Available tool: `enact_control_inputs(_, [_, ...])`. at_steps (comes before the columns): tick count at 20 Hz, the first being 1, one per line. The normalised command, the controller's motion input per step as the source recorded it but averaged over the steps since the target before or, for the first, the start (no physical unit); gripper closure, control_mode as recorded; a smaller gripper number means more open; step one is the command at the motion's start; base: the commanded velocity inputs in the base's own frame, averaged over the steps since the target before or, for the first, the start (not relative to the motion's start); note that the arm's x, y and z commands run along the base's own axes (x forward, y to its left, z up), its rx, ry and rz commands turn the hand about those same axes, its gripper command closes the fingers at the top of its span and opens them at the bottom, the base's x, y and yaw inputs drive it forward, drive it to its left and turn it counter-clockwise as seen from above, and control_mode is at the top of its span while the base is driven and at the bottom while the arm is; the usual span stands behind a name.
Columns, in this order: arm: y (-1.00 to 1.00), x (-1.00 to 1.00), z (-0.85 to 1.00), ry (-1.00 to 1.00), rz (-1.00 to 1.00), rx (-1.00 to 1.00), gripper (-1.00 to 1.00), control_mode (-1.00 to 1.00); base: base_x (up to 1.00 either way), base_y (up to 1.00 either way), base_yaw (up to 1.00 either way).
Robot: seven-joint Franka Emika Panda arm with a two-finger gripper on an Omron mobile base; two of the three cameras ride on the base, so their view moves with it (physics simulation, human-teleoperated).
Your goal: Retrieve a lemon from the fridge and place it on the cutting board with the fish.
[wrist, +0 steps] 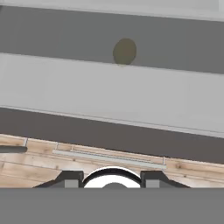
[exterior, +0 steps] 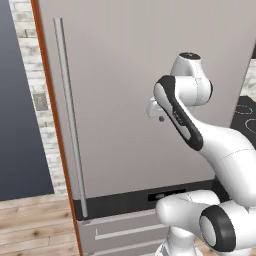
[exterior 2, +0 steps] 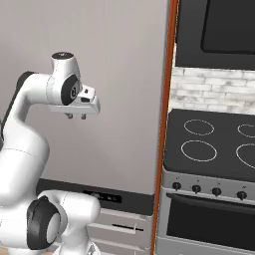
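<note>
The tall grey fridge (exterior: 130,100) stands shut in front of me, its long bar handle (exterior: 70,115) near the left edge and a wood-brown side panel (exterior 2: 167,124) on its right. The lemon is behind the door, in sight only in the hand view. The cutting board and the fish are out of view. My gripper (exterior 2: 76,117) hangs in front of the door at mid height, pointing down, open and holding nothing. In the hand view the gripper (wrist: 112,177) looks down into the fridge's pale inside and past the door to the wooden floor.
A black stove top (exterior 2: 214,144) with an oven (exterior 2: 214,224) below stands right of the fridge, under a dark cabinet (exterior 2: 219,30). Brick wall and a dark panel (exterior: 15,100) lie left. The lemon shows as a dull olive oval on a dark band.
</note>
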Motion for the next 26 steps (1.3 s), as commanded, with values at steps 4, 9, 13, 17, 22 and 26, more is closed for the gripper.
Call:
enact_control_inputs(4, [0.00,0.00,0.00,0.00,0.00,0.00,-1.00,1.00,0.00,0.00,0.00])
enact_control_inputs(9, [0.00,0.00,0.00,0.00,0.00,0.00,-1.00,1.00,-0.23,0.25,0.00])
enact_control_inputs(13, [0.00,0.00,0.00,0.00,0.00,0.00,-1.00,1.00,-0.49,0.69,-0.13])
enact_control_inputs(17, [0.00,0.00,0.00,0.00,0.00,0.00,-1.00,1.00,-0.49,0.79,-0.28])
enact_control_inputs(22, [0.00,0.00,0.00,0.00,0.00,0.00,-1.00,1.00,-0.68,0.56,-0.38])
enact_control_inputs(26, [0.00,0.00,0.00,0.00,0.00,0.00,-1.00,1.00,-0.43,0.56,-0.41])
